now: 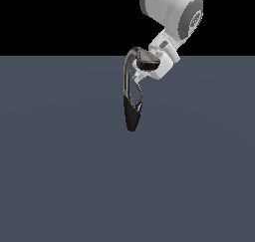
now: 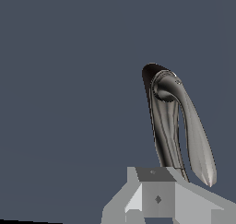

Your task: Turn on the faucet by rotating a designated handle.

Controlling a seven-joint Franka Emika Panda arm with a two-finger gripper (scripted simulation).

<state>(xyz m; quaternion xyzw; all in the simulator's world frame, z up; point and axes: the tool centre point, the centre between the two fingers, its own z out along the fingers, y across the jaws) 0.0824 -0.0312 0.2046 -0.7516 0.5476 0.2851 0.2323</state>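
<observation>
The faucet (image 1: 131,114) is dark and glossy and stands on the grey floor. Its pointed base tapers downward, a thin neck arches up, and the flat spout head (image 1: 148,60) sits at the top. The handle (image 1: 140,95), a short curved lever, branches off the base on the exterior view's right. My gripper (image 1: 140,78) reaches in from the upper right, its white fingertips close behind the neck, just above the handle. In the wrist view the faucet (image 2: 167,126) rises right in front of a grey finger (image 2: 156,193). The frames do not show the gap between the fingers.
The white arm (image 1: 172,12) comes down from the top on the exterior view's right. Flat grey floor (image 1: 60,176) stretches all around the faucet, with a black background above it.
</observation>
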